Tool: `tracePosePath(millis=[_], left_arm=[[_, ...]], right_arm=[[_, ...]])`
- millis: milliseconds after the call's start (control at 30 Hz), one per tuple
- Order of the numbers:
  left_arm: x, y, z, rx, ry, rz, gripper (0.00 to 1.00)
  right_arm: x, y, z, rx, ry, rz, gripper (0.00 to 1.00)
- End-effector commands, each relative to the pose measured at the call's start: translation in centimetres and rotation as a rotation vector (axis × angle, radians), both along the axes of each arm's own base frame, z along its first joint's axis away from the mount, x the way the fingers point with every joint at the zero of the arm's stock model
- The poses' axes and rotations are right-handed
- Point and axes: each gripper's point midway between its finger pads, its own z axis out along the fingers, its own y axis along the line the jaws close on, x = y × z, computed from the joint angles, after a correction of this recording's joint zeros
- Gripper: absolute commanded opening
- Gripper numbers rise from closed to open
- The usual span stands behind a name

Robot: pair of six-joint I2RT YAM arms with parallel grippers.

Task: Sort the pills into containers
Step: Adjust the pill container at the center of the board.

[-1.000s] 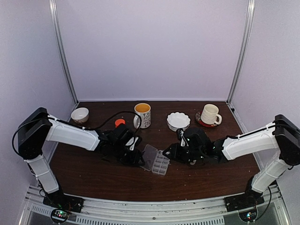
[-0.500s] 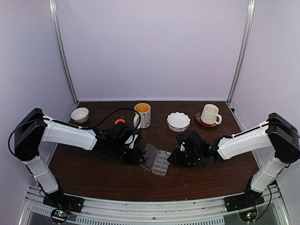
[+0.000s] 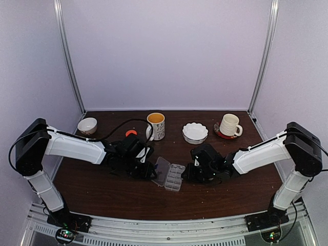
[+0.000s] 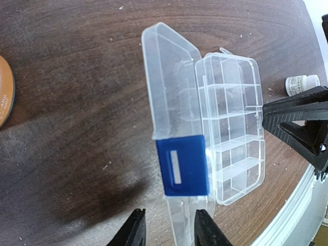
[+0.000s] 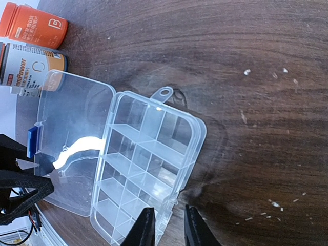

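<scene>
The clear organizer box (image 3: 174,177) lies open on the dark table, its compartments (image 5: 148,164) holding nothing I can see. Its lid (image 4: 171,82) carries a blue clasp (image 4: 182,165). My left gripper (image 4: 170,228) is open and straddles the lid's edge, which rests against one finger. My right gripper (image 5: 168,225) is partly open over the box's near rim, one finger inside a compartment and one outside. Tiny whitish flecks (image 5: 275,204) lie scattered on the wood to the right of the box.
An orange bottle (image 5: 38,23) and a grey-capped bottle (image 5: 31,69) lie beyond the lid; a small white bottle (image 4: 302,83) stands near the right gripper. At the back are a mug (image 3: 156,125), a white bowl (image 3: 195,132), a cup on a saucer (image 3: 229,125) and a small bowl (image 3: 87,125).
My right gripper has moved down to the box and narrowed its jaws over the rim. The box has shifted slightly left. The left arm has barely moved.
</scene>
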Motion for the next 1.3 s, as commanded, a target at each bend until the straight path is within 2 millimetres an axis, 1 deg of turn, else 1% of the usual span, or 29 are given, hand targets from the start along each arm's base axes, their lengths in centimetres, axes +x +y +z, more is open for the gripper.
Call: tracePosePath(millis=[0,100,167,400,467,533,600,833,933,1033,1167,1267], left_arm=[[0.4,0.2,0.5,0.010,-0.034,0.009,0.36],[0.4,0.6,0.0,0.037,-0.030,0.014,0.36],[0.3,0.5,0.0,0.034,-0.029,0.013,0.36],[0.2,0.5,-0.5,0.045,-0.017,0.006,0.36],[0.1,0.5,-0.7,0.050,-0.010,0.000,0.36],[0.0,0.4,-0.7,0.049,-0.012,-0.004,0.36],[0.0,0.4,-0.7,0.048,-0.013,-0.004,0.36],[0.0,0.2,-0.5,0.044,-0.016,-0.009,0.36],[0.0,0.3,-0.6,0.050,-0.016,-0.007,0.35],[0.0,0.5,-0.7,0.061,-0.019,-0.006,0.35],[0.1,0.7,-0.8,0.072,-0.021,0.000,0.36],[0.3,1.3,-1.0,0.089,-0.019,0.017,0.36]], right_arm=[[-0.1,0.2,-0.6,-0.023,0.003,0.014,0.21],[-0.2,-0.1,-0.8,-0.035,0.005,0.010,0.20],[-0.2,0.0,-0.7,-0.030,0.002,0.013,0.21],[0.0,0.5,0.0,-0.003,-0.013,0.025,0.26],[0.0,0.9,0.6,0.037,-0.028,0.030,0.31],[-0.1,1.3,1.1,0.076,-0.041,0.034,0.40],[0.0,1.2,1.2,0.078,-0.042,0.029,0.42],[-0.1,0.9,-0.1,0.025,-0.013,0.029,0.38],[-0.1,0.4,-0.5,-0.013,-0.010,0.024,0.34],[-0.1,0.1,-0.9,-0.043,-0.007,0.025,0.28],[-0.2,-0.1,-1.3,-0.066,0.000,0.034,0.23],[-0.2,-0.1,-1.4,-0.076,0.002,0.036,0.22]])
